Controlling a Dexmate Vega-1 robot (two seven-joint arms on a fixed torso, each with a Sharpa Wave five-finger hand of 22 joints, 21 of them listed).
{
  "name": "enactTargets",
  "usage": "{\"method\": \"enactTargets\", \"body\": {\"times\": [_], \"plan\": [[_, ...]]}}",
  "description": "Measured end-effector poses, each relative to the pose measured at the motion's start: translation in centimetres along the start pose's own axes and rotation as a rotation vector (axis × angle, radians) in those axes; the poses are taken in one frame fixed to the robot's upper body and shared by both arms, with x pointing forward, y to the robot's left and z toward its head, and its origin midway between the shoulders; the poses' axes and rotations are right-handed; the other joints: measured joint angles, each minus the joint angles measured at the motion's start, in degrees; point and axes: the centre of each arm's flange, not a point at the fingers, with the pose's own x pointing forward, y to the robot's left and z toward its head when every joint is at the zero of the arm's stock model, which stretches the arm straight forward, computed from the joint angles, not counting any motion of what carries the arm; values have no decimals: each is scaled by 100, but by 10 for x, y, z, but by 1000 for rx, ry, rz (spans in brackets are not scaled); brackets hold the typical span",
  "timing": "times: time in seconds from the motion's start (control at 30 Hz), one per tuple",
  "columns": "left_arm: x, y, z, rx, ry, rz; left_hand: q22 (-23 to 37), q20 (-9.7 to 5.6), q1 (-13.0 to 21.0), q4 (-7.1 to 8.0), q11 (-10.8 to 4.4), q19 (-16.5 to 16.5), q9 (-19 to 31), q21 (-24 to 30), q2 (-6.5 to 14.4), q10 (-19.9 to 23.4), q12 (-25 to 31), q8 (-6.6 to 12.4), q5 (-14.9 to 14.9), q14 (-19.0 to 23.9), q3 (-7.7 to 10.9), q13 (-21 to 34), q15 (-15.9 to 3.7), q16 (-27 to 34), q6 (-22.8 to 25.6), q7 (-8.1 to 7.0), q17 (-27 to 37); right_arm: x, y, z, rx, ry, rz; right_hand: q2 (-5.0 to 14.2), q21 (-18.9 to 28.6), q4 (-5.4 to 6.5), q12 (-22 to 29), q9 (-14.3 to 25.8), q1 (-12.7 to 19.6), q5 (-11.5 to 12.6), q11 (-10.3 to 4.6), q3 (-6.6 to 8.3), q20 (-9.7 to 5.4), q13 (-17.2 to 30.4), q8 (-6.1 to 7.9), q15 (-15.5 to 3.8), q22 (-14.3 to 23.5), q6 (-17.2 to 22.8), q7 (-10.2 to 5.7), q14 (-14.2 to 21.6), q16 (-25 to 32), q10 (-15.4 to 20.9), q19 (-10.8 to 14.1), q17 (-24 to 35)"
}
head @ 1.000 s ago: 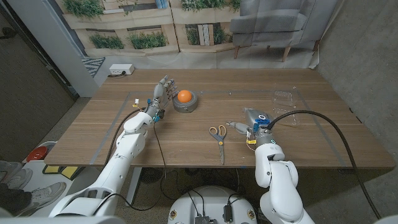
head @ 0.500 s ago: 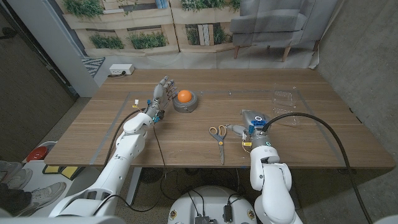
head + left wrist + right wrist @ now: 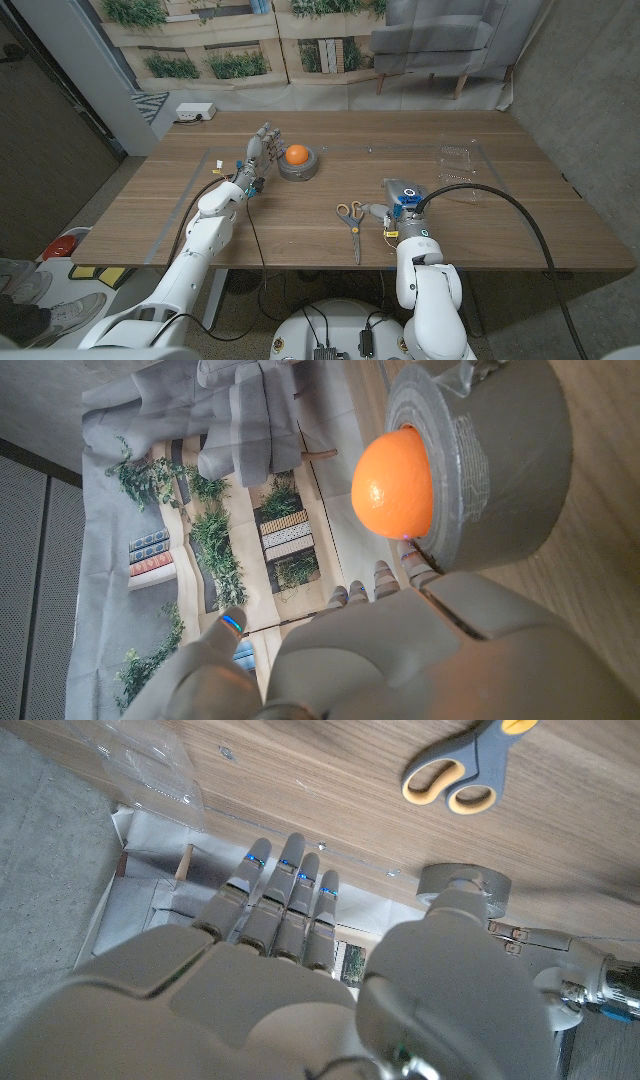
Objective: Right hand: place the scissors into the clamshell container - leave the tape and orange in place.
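My right hand (image 3: pixel 392 205) has slid toward nine o'clock, fingers straight and together, holding nothing, now just beside the scissors (image 3: pixel 351 224). They lie on the table, the clamshell container (image 3: pixel 462 160) well apart at two o'clock; grasp comes next.

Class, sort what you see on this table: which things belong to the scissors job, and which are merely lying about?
Belong to the job:
scissors
clamshell container
right hand

Lying about, to be left alone:
tape
orange, sitting in the tape roll
left hand, beside the tape
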Motion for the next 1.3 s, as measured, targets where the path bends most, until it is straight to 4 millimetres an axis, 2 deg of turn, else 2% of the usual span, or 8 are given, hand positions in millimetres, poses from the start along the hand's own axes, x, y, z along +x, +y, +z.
{"method": "enactTargets", "body": {"times": [0.13, 0.3, 0.4, 0.63, 0.87, 1.07, 1.17, 1.3], "plan": [[0, 0, -1, 0, 2, -1, 0, 0, 0, 0, 0, 0, 0, 0, 0, 0, 0, 0, 0, 0, 0, 0, 0, 0, 0, 0, 0, -1, 1, 3, -2, -8, 3, -34, 0, 25, 111, 44, -34, 23, 25, -88, 0, 94, 75, 5, 26, 218, 8, 21, 167, 86, 0, 241], [0, 0, -1, 0, 2, -2, 0, 0, 0, 0, 0, 0, 0, 0, 0, 0, 0, 0, 0, 0, 0, 0, 0, 0, 0, 0, 0, -1, 3, 6, -2, -13, 9, -66, 0, 54, 178, 75, -66, 23, 56, -152, 18, 166, 76, 5, 26, 287, 16, 21, 291, 118, -18, 420], [0, 0, -1, 0, 2, -2, 0, 0, 0, 0, 0, 0, 0, 0, 0, 0, 0, 0, 0, 0, 0, 0, 0, 0, 0, 0, 0, -1, 4, 9, -4, -18, 13, -84, 0, 54, 244, 81, -84, 23, 56, -165, 23, 196, 121, 5, 26, 333, 0, 21, 345, 180, -22, 500], [0, 1, -2, 0, 4, -2, 0, 0, 0, 0, 0, 0, 0, 0, 0, 0, 0, 0, 0, 0, 0, 0, 0, 0, 0, -1, 0, -2, 7, 14, -6, -23, 25, -182, 0, 124, 336, 133, -183, 23, 77, -330, 101, 296, 129, 5, 52, 437, 39, 21, 483, 200, -100, 708], [0, 1, -2, -1, 4, -3, 0, 0, 0, 0, 0, 0, 0, -21, 0, 0, 0, 0, 0, 0, 0, 0, 0, 0, 0, -1, 0, -3, 10, 17, -7, -23, 33, -179, 0, 125, 578, 230, -185, 66, 65, -410, 148, 485, 291, 2, 52, 730, 43, 146, 742, 375, -102, 1036], [-1, 2, -3, -1, 6, -3, 0, 0, 0, 0, 0, 0, 0, -23, 0, 0, 0, 0, 0, 0, 0, 0, 0, 0, 0, -1, 0, -4, 13, 21, -11, -18, 28, -179, 0, 131, 737, 308, -185, 66, 68, -514, 148, 631, 340, 0, 52, 829, 87, 169, 909, 415, -102, 1275], [-1, 2, -3, -1, 6, -3, 0, 0, 0, 0, 0, 0, 0, -23, 0, 0, 0, 0, -1, 0, 0, 0, 0, 0, 0, -1, 0, -4, 15, 22, -12, -10, 28, -186, 22, 189, 821, 345, -238, 66, 87, -568, 189, 710, 389, -5, 52, 859, 118, 216, 994, 435, -61, 1395], [-1, 3, -3, -1, 6, -3, 0, 0, 0, 0, 0, 0, 0, -23, 0, 0, 0, 0, -1, 0, 0, 0, 0, 0, 0, -1, 0, -5, 16, 24, -16, -2, 28, -157, 22, 189, 864, 393, -267, 66, 89, -615, 239, 804, 391, -5, 52, 859, 118, 215, 1078, 433, -72, 1547]]}}
